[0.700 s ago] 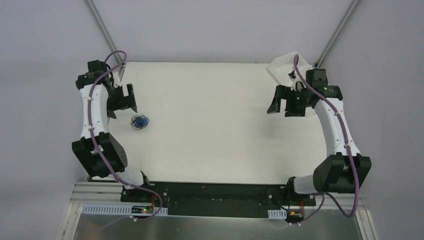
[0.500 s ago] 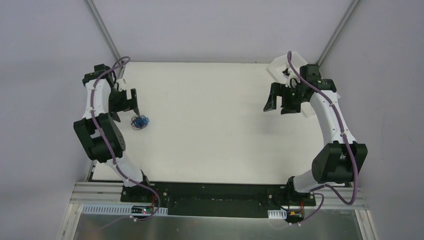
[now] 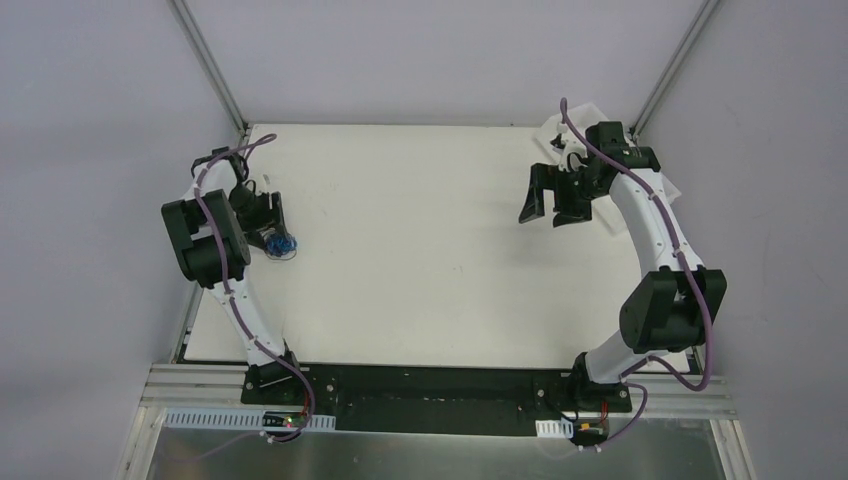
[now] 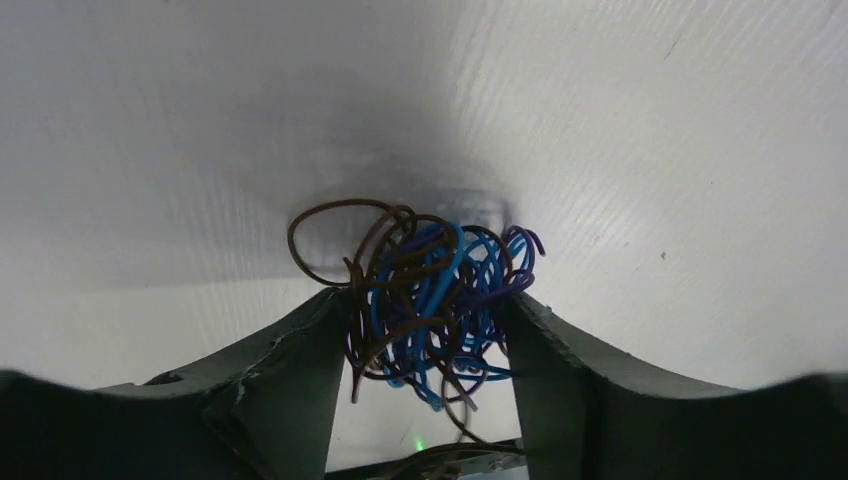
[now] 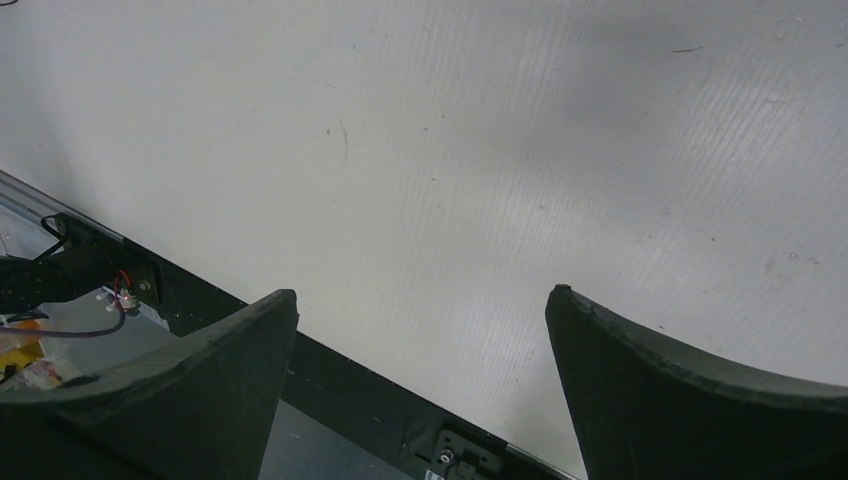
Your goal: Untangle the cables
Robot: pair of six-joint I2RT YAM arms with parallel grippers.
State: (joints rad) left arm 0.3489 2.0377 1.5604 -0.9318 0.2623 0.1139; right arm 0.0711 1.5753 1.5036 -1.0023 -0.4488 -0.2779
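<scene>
The cables (image 4: 440, 262) are a small tangled ball of hair-thin curly wires, bright blue mixed with dark brown and some purple. The ball lies on the white table at the left (image 3: 284, 243). My left gripper (image 3: 268, 228) is down over it. In the left wrist view the left gripper (image 4: 425, 310) is open, with one finger on each side of the tangle and wires touching both inner faces. A brown loop sticks out past the left finger. My right gripper (image 3: 546, 208) is open and empty, held above the table at the back right; its wrist view (image 5: 420, 300) shows bare table and part of the black base rail.
The white table (image 3: 420, 280) runs from the arm bases to the back wall. A white tray (image 3: 592, 113) sits at the back right corner behind the right arm. The black base rail (image 5: 330, 385) shows along the table's near edge.
My left gripper has moved forward and down from behind the tangle until its fingers straddle it. My right arm has swung a little left and towards the back.
</scene>
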